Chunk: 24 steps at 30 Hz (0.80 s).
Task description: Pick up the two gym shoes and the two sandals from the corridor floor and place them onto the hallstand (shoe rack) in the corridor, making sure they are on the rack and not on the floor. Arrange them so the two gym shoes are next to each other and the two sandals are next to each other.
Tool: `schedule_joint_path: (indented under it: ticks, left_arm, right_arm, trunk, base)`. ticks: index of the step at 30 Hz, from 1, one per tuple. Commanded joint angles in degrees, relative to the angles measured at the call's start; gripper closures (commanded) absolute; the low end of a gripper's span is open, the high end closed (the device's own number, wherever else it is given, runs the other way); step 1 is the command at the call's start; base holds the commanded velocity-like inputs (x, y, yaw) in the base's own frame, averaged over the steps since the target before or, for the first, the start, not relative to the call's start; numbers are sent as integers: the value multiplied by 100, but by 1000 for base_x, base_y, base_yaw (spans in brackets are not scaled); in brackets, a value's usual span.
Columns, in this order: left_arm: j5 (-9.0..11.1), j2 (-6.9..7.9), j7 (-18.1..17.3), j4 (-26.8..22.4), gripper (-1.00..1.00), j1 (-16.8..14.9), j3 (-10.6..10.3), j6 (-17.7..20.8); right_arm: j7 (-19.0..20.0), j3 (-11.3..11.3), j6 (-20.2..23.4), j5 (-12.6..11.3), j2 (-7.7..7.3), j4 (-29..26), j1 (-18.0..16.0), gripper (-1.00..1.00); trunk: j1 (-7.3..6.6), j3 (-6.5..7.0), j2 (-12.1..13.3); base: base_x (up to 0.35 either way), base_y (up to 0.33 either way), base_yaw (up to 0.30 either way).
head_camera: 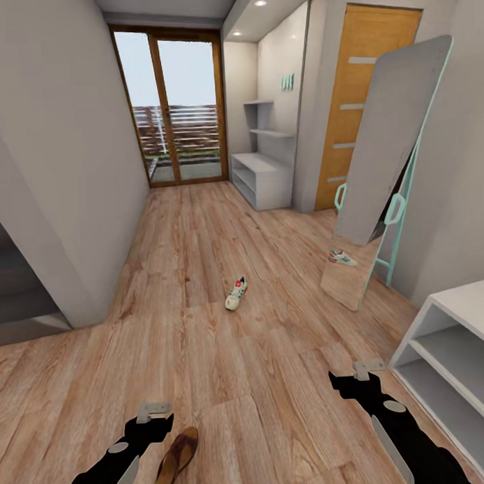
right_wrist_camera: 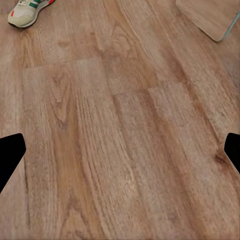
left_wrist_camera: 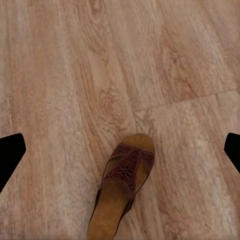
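Both arms reach forward and low over the corridor floor (head_camera: pixel 204 355). The left gripper (head_camera: pixel 153 412) and right gripper (head_camera: pixel 368 368) each spread wide, holding nothing. A brown sandal (head_camera: pixel 176 459) lies on the planks just beside the left gripper, long axis running roughly away from the robot, its heel end cut off by the frame edge. Farther ahead, one gym shoe (head_camera: pixel 236 293) lies mid-corridor, lengthwise down the hall. A leaning mirror (head_camera: pixel 389 167) reflects a sneaker. The hallstand (head_camera: pixel 262 177) stands far down on the right.

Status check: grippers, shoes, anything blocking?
Both grippers open, empty: left, right. Sandal on floor by left gripper; gym shoe on floor ahead. Path to it clear.
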Motion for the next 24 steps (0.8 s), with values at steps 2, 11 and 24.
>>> schedule_joint_path:
  ticks: [2,11,24]
  left_arm:
    - [2,0,-29,6,-100,-3,18,-17]
    - [2,0,-29,9,-100,-4,18,-17]
    - [2,-1,-29,12,-100,-3,18,-17]
  right_arm:
    - [-5,12,25,-58,-7,-8,-2,-100]
    - [-3,17,25,-58,-8,-13,-2,-100]
    - [-5,66,26,-44,-9,-9,-2,-100]
  trunk:
    - [44,-41,-84]
    - [241,-203,-445]
    - [527,-436,-966]
  base:
    - [0,0,0]
    - [0,0,0]
    - [0,0,0]
